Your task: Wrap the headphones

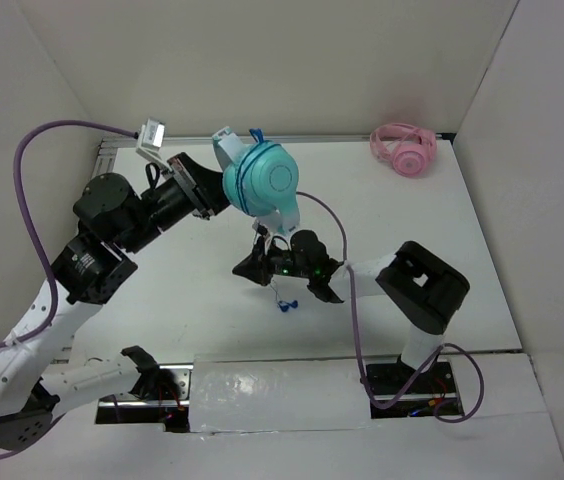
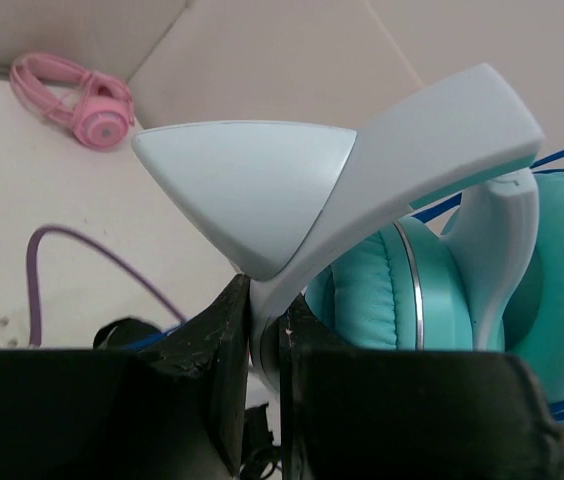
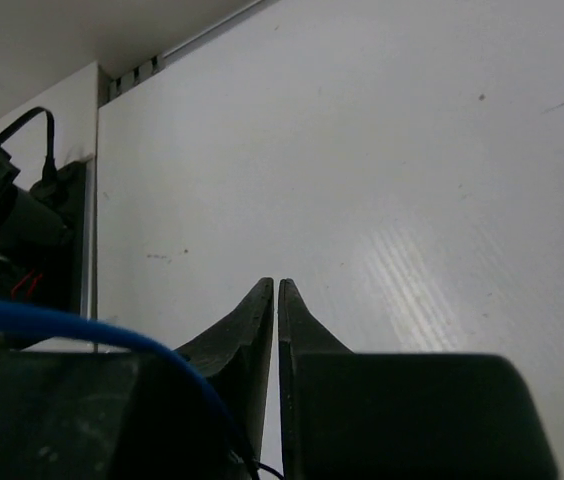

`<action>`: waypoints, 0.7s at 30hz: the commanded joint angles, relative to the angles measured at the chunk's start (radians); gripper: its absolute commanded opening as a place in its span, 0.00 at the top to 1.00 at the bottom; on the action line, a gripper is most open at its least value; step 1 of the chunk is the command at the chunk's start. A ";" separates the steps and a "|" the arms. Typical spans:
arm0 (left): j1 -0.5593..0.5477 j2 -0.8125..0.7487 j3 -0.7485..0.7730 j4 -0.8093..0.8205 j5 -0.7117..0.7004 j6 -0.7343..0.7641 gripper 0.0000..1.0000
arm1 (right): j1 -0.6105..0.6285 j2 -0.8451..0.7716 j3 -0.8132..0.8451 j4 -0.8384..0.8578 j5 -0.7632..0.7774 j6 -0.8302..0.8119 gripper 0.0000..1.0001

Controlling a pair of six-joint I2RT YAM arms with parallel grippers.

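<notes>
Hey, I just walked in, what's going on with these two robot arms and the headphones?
The left gripper is clamped on the white-grey band of the teal headphones, holding them up above the table. Turns of the blue earphones' cable run around the ear cups, and the rest trails past the right gripper, whose fingers are nearly together with nothing visible between them. The blue earbuds show just below. Pink headphones lie at the back.

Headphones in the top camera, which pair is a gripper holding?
The teal headphones: the left gripper clamps their white-grey band. The pink headphones lie untouched in the far right corner of the table.
</notes>
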 commanded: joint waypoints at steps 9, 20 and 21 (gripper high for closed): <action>-0.002 0.188 0.266 0.001 -0.506 -0.007 1.00 | 0.134 -0.066 -0.196 0.148 0.029 0.125 1.00; 0.148 0.501 0.535 -0.294 -0.715 -0.201 1.00 | 0.367 -0.311 -0.250 -0.304 0.543 0.226 1.00; 0.158 0.540 0.558 -0.316 -0.717 -0.225 1.00 | 0.380 -0.333 -0.224 -0.420 0.568 0.233 1.00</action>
